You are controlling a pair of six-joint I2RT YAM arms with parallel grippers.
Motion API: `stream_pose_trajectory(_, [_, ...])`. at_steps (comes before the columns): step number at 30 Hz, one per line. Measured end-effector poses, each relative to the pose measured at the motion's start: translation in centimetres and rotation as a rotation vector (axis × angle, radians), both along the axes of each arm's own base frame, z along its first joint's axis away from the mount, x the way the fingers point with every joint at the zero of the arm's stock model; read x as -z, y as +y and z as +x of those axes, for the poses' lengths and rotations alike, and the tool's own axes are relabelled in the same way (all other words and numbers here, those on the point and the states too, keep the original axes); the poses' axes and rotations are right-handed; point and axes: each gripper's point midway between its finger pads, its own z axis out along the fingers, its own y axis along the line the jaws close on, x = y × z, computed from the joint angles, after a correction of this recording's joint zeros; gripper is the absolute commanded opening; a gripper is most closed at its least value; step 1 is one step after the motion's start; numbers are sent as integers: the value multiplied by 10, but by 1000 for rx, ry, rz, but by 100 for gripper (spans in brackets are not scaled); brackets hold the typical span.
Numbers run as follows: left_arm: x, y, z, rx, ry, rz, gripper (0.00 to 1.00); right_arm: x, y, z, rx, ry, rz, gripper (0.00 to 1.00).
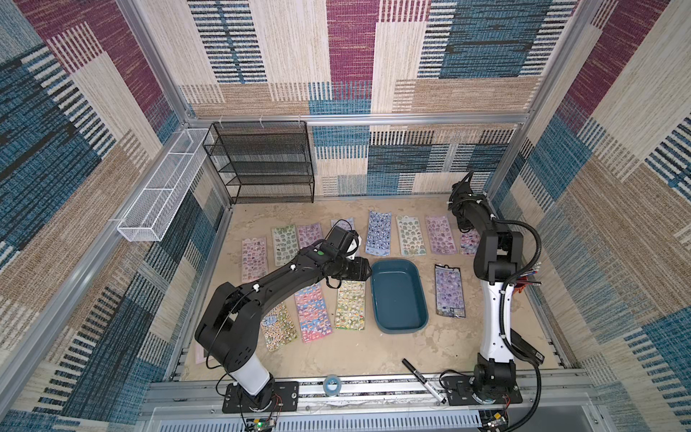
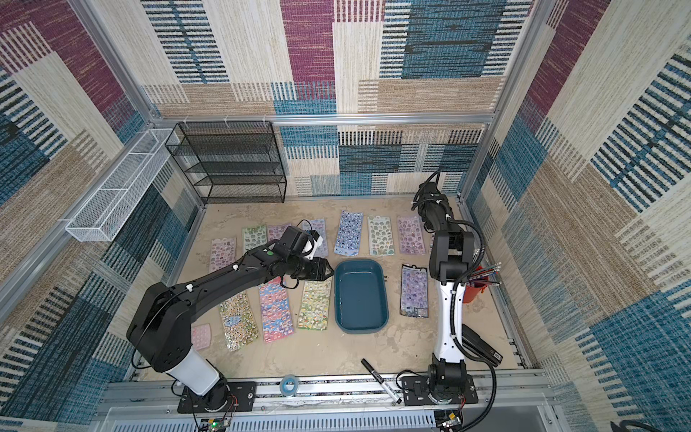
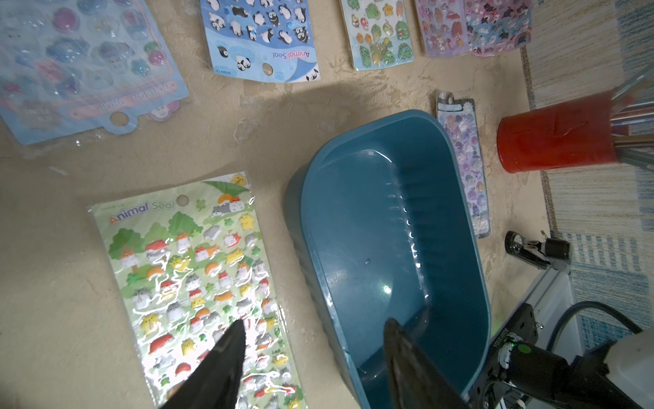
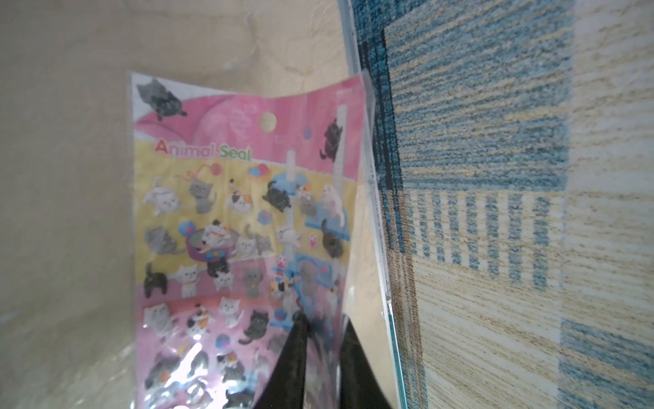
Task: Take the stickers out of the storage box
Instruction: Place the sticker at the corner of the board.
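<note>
Stickers (image 1: pixel 312 312) lay spread flat over the table (image 1: pixel 336 355) in loose rows, all of them outside the box (image 1: pixel 398 295), which sat among them with its blue floor bare. The left gripper (image 3: pixel 315 320) hovered at the box's far left corner with its jaws wide and nothing between them. One finger hung over a green sheet (image 3: pixel 191 265) just beside the box, the other over the box's inside.

The right gripper (image 4: pixel 323 317) was down at the far right of the table, close to the side wall, over a pink cat sheet (image 4: pixel 230 212). That sheet's wall-side edge curled up off the table. The jaws stood a narrow gap apart with that edge showing between them. A red cup (image 3: pixel 552 134) stood to the right of the box.
</note>
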Motion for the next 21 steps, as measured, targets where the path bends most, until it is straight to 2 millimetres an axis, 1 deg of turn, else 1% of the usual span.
stream_pose_trajectory(3, [-1,-1,1,1,3,-1,63,-5,-4,0,13,-16,4,35])
stream_pose_trajectory(6, [-2,-2,0,6,6,-9,63,-18,-3,1,17,-45,10,41])
stream_pose_trajectory(10, [-3,-3,0,10,8,-13,63,-38,0,2,15,-90,21,42])
stream_pose_trajectory(13, [-5,-2,-1,9,5,-15,63,-54,3,2,13,-131,45,40])
stream_pose_trajectory(18, [-15,1,-4,7,-17,-28,63,-83,17,0,-9,-209,128,41])
stream_pose_trajectory(20, [-20,4,-5,3,-28,-35,63,-96,26,-1,-28,-237,152,42])
stream_pose_trajectory(21, [-24,6,-6,1,-36,-41,64,-103,35,-3,-42,-249,162,43])
